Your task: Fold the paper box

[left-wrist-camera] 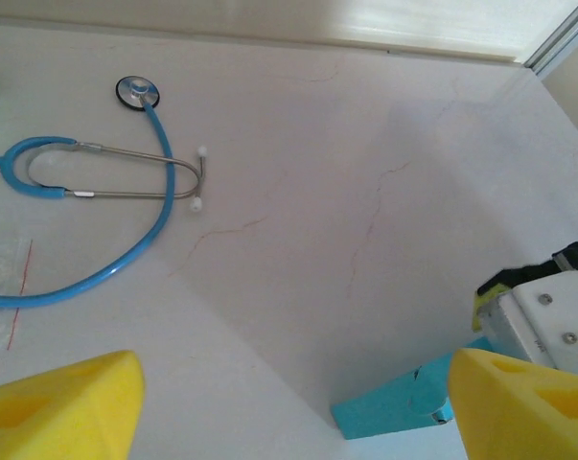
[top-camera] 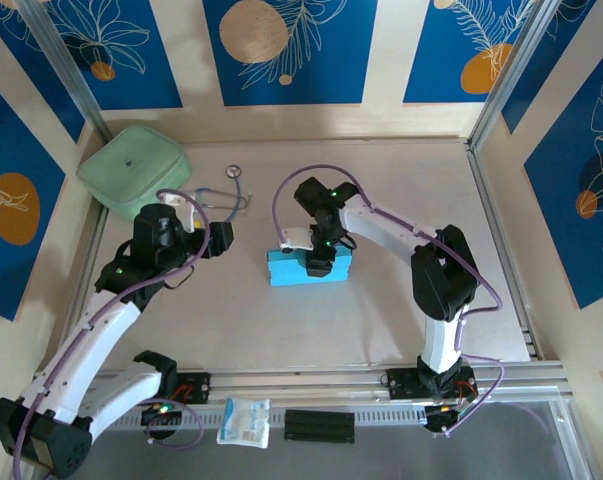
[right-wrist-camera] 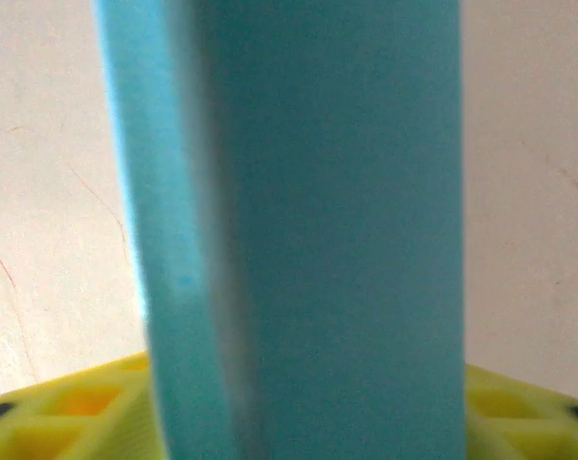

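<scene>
The paper box (top-camera: 286, 268) stands up as a sky-blue block at the middle of the table. My right gripper (top-camera: 319, 262) points down onto its right half. In the right wrist view the box (right-wrist-camera: 317, 240) stands close and blurred between the yellow fingers (right-wrist-camera: 68, 412) of my right gripper (right-wrist-camera: 308, 422), hiding the gap, so contact is unclear. My left gripper (top-camera: 219, 240) hovers to the left of the box. Its yellow fingers (left-wrist-camera: 68, 402) stand wide apart, so my left gripper (left-wrist-camera: 293, 379) is open with nothing between them. A corner of the box (left-wrist-camera: 394, 407) shows there.
A pale green rounded case (top-camera: 133, 167) sits at the back left. A blue stethoscope (top-camera: 231, 190) (left-wrist-camera: 126, 172) lies behind the left gripper. A small clear-white packet (top-camera: 245, 420) and a black strip (top-camera: 319, 425) rest on the near rail. Metal frame posts border the table.
</scene>
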`<state>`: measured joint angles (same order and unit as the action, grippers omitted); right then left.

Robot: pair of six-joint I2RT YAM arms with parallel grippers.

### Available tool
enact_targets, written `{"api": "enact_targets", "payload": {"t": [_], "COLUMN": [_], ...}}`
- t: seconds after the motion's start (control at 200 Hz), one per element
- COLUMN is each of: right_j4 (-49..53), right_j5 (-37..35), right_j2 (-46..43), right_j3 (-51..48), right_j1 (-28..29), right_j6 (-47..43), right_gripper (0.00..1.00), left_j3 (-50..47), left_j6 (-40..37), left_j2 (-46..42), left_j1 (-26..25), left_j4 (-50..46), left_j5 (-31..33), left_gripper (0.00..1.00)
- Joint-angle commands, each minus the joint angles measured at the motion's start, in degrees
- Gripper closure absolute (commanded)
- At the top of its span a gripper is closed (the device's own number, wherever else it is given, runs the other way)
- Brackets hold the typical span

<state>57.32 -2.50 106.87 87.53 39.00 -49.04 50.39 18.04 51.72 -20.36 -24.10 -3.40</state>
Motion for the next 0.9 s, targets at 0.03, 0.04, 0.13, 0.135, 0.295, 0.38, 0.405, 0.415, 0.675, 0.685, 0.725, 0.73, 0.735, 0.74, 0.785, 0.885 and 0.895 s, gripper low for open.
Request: {"api": "enact_targets", "payload": {"t": [0.03, 0.04, 0.13, 0.135, 0.295, 0.38, 0.405, 0.415, 0.675, 0.685, 0.725, 0.73, 0.735, 0.74, 0.785, 0.885, 0.895], "right_j4": [0.0, 0.0, 0.0, -0.1, -0.2, -0.2, -0.1, -0.1, -1.1, -1.5, -3.6, -3.9, -4.2, -4.5, -8.1, -12.0, -11.8], "right_j5": [2.7, 2.7, 2.1, 2.0, 3.3, 4.7, 5.0, 5.1, 14.2, 14.8, 17.2, 17.5, 17.7, 17.9, 19.0, 17.7, 17.4], "right_j2": [-2.6, -2.7, -3.2, -3.2, -4.1, -4.4, -4.5, -4.5, -9.0, -9.4, -11.2, -11.4, -11.7, -12.0, -14.3, -16.9, -17.0], "right_j3": [1.7, 1.6, 1.4, 1.4, 1.3, 1.9, 2.1, 2.2, 3.1, 3.1, 2.3, 2.2, 2.1, 1.9, 0.3, -0.9, -0.7], "right_j1": [0.2, 0.3, 0.2, 0.2, -0.4, -0.5, -0.5, -0.6, -2.7, -2.8, -3.7, -3.8, -3.8, -3.9, -4.8, -8.3, -8.7], "right_j6": [-0.3, -0.2, -0.5, -0.4, -0.5, -0.5, -0.4, -0.4, 2.8, 3.3, 5.8, 6.2, 6.7, 7.2, 12.6, 32.0, 34.3], "right_gripper": [0.34, 0.34, 0.34, 0.34, 0.09, 0.01, 0.01, 0.01, 0.01, 0.01, 0.01, 0.01, 0.01, 0.01, 0.01, 0.01, 0.01], "left_j3": [0.0, 0.0, 0.0, 0.0, 0.0, -0.2, -0.2, -0.2, 3.8, 4.1, 5.2, 5.3, 5.5, 5.6, 6.7, 10.4, 10.9], "left_j6": [-1.4, -1.3, -0.9, -0.9, -0.8, -0.7, -0.8, -0.9, -5.1, -5.3, -5.6, -5.6, -5.6, -5.6, -6.1, -7.3, -7.4], "left_j2": [0.9, 1.0, 1.7, 1.8, 3.0, 3.8, 4.1, 4.2, 9.5, 9.8, 10.7, 10.8, 10.9, 11.0, 11.9, 14.3, 14.6], "left_j1": [0.3, 0.3, 0.3, 0.3, 0.3, 0.3, 0.3, 0.3, -1.1, -1.3, -1.7, -1.8, -1.8, -1.9, -2.2, -3.3, -3.4], "left_j4": [1.2, 1.2, 1.6, 1.6, 1.9, 1.6, 1.5, 1.5, -4.1, -4.6, -6.2, -6.4, -6.6, -6.7, -8.2, -12.7, -13.3], "left_j5": [-1.5, -1.5, -2.0, -2.1, -3.2, -4.5, -5.2, -5.7, -16.3, -16.1, -15.2, -15.1, -15.0, -14.9, -15.2, -15.9, -16.0], "left_gripper": [0.18, 0.18, 0.17, 0.17, 0.17, 0.17, 0.17, 0.17, 0.19, 0.2, 0.21, 0.21, 0.21, 0.22, 0.24, 0.3, 0.3]}}
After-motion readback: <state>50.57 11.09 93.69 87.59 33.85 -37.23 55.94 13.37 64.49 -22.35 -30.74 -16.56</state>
